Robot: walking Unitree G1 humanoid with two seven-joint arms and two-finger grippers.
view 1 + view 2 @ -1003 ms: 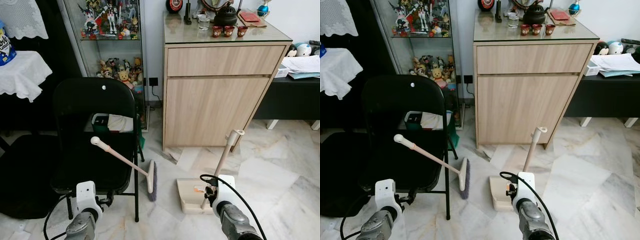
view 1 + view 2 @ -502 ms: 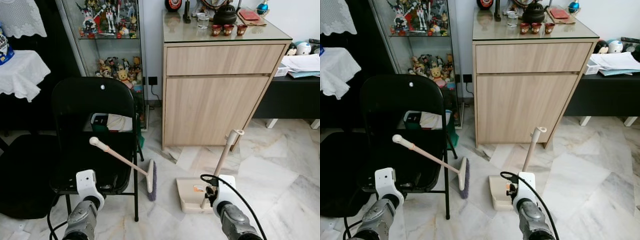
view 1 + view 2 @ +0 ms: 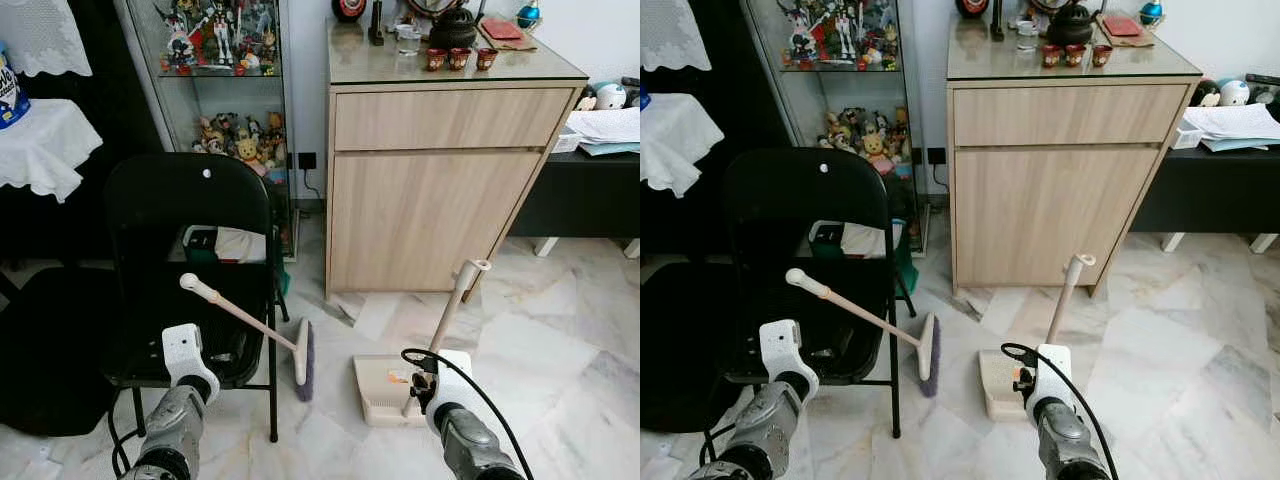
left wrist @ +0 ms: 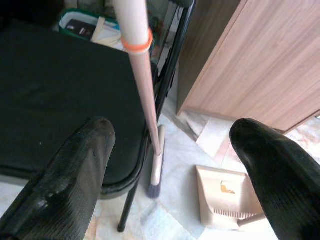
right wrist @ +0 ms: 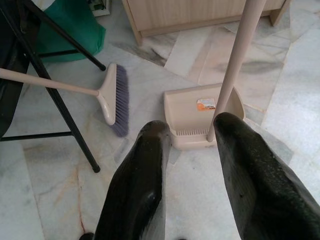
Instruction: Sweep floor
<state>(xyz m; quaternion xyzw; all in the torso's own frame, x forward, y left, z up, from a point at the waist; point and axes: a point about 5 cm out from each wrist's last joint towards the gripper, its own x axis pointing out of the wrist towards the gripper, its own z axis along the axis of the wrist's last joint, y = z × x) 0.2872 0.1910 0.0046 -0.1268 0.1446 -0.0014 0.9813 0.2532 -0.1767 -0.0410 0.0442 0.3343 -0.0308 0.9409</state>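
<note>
A slim beige plastic broom (image 3: 262,330) is leaning against the right side edge of a black folding chair (image 3: 185,270), its rounded handle tip sticking up over the matte seat and its flat head, with a fringe of purplish bristles, resting on the polished marble floor (image 3: 560,340) just beside the chair's thin metal leg. An orange band is circling the handle in the left wrist view. A short way to the right of the broom head, a shallow beige dustpan (image 3: 385,388) is sitting on the floor with a small orange label inside, a toothed comb along its rear edge, and its straight tubular handle rising upright.

The left gripper (image 4: 170,165) is hovering above the chair seat with its two thick, rubbery black fingers (image 4: 70,185) spread wide, the broom handle passing ahead of them without touching either; it is holding nothing. The right gripper (image 5: 192,150) is hanging low over the floor just short of the dustpan, its fingers (image 5: 137,185) parted and empty, the pan's handle standing right beside one fingertip.

Behind, a light wood-grain cabinet (image 3: 440,190) with a glossy glass top is standing against the wall, next to a glass display case (image 3: 215,70) packed with small figurines. A green bag (image 5: 70,32) is slumping behind the chair legs.
</note>
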